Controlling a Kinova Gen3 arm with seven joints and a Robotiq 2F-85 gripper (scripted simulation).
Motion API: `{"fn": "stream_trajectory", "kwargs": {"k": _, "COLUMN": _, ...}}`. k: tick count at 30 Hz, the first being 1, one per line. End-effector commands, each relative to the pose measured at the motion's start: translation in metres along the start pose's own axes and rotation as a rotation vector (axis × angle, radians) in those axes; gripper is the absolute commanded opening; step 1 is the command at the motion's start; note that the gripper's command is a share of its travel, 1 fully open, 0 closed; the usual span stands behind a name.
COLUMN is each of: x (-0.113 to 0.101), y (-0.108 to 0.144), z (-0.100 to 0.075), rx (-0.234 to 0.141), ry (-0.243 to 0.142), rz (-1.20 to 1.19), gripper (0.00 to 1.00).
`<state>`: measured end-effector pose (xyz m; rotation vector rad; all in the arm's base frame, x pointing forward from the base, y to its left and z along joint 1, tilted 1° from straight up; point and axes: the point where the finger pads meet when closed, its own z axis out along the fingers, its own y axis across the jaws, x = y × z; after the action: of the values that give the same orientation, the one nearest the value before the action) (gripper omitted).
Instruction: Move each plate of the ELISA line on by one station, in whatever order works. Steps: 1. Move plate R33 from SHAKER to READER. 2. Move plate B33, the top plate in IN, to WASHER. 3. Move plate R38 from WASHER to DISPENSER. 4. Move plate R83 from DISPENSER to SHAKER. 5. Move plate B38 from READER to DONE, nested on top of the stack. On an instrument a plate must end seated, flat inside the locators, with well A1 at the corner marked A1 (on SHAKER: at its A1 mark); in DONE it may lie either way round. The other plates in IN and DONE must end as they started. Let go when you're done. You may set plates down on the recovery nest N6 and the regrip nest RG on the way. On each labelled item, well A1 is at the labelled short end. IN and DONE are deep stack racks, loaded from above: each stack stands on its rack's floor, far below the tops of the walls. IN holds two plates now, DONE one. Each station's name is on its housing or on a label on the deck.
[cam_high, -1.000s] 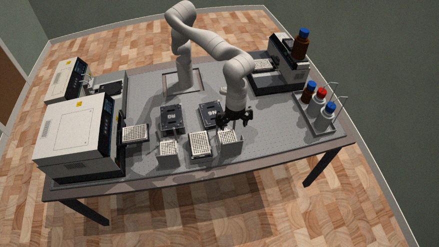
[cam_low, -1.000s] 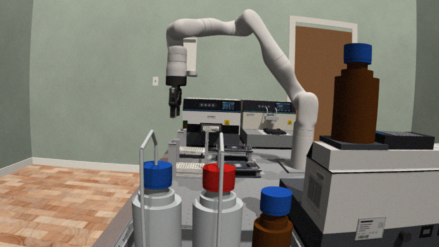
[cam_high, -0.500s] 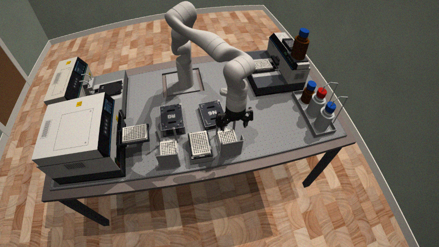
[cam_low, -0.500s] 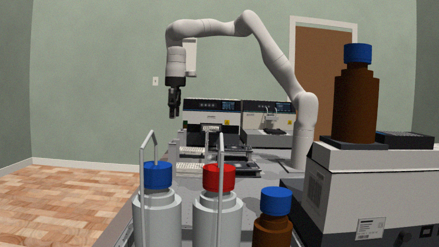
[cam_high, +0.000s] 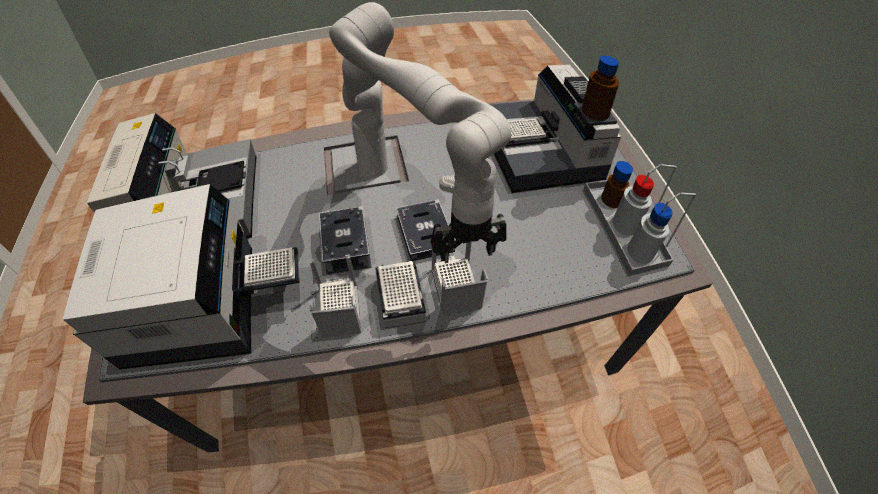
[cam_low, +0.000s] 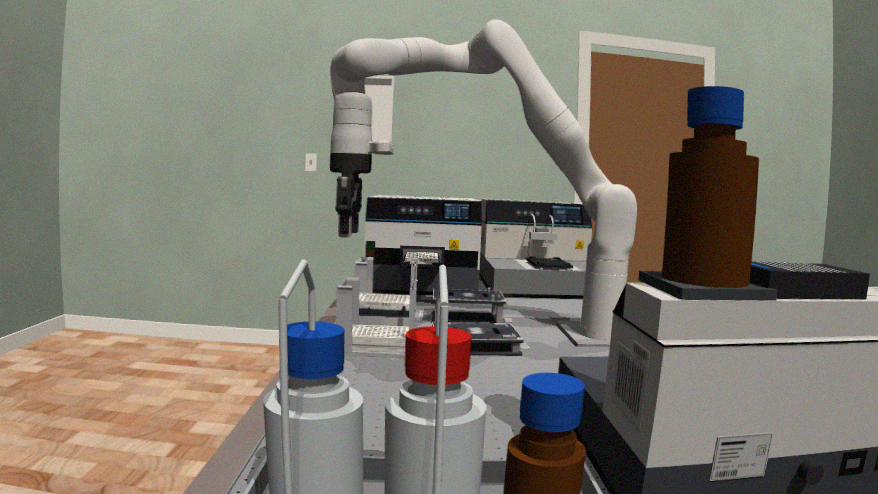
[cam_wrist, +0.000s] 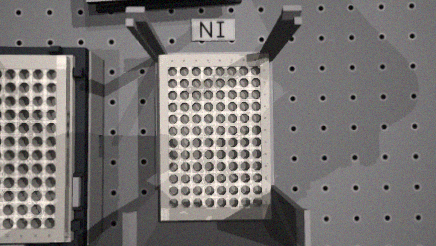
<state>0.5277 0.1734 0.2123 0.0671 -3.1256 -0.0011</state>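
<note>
— White plate B33 (cam_wrist: 215, 136) fills my wrist view, directly below the gripper (cam_high: 467, 237). It lies in the IN rack (cam_high: 461, 293), with the deck label reading IN, upside down, just past its far short end.

— Fingers?

— Spread to full width, nothing between them. In the exterior view the gripper (cam_low: 347, 211) hangs pointing straight down, well above the deck, not touching anything.

— What sits around it?

— To one side of the hand, just beside the IN rack, I see another white well plate (cam_high: 399, 286) on a dark instrument. Further the same way stands a 2nd deep rack (cam_high: 335, 310) with 1 plate (cam_high: 337, 294) showing in it. I cannot read either station's name.

— And behind the hand?

— Nest N6 (cam_high: 421, 227) lies just behind it toward the arm's base, and nest RG (cam_high: 343, 232) further along beside that. Both dark nests carry no plate.

— Other plates?

— 1 white plate (cam_high: 268, 266) rests on the tray of the big instrument (cam_high: 144, 261) well off past the 2nd rack. Another (cam_high: 526, 128) sits on the platform of the instrument (cam_high: 567, 113) carrying the brown bottle (cam_high: 600, 89), well away on the opposite side. I cannot read any plate labels from here.
</note>
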Motion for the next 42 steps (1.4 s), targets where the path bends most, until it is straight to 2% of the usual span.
{"fn": "stream_trajectory", "kwargs": {"k": 1, "x": -0.002, "y": 0.0, "z": -0.001, "rx": 0.001, "ry": -0.004, "rz": 0.0, "gripper": 1.0}}
{"fn": "stream_trajectory", "kwargs": {"k": 14, "x": -0.002, "y": 0.0, "z": -0.001, "rx": 0.001, "ry": -0.004, "rz": 0.0, "gripper": 1.0}}
{"fn": "stream_trajectory", "kwargs": {"k": 18, "x": 0.012, "y": 0.002, "z": -0.002, "rx": -0.008, "ry": -0.005, "rz": 0.008, "gripper": 1.0}}
{"fn": "stream_trajectory", "kwargs": {"k": 33, "x": 0.055, "y": 0.002, "z": -0.001, "rx": -0.008, "ry": -0.005, "rz": 0.009, "gripper": 1.0}}
{"fn": "stream_trajectory", "kwargs": {"k": 42, "x": 0.055, "y": 0.0, "z": -0.001, "rx": 0.001, "ry": -0.003, "rz": 0.0, "gripper": 1.0}}
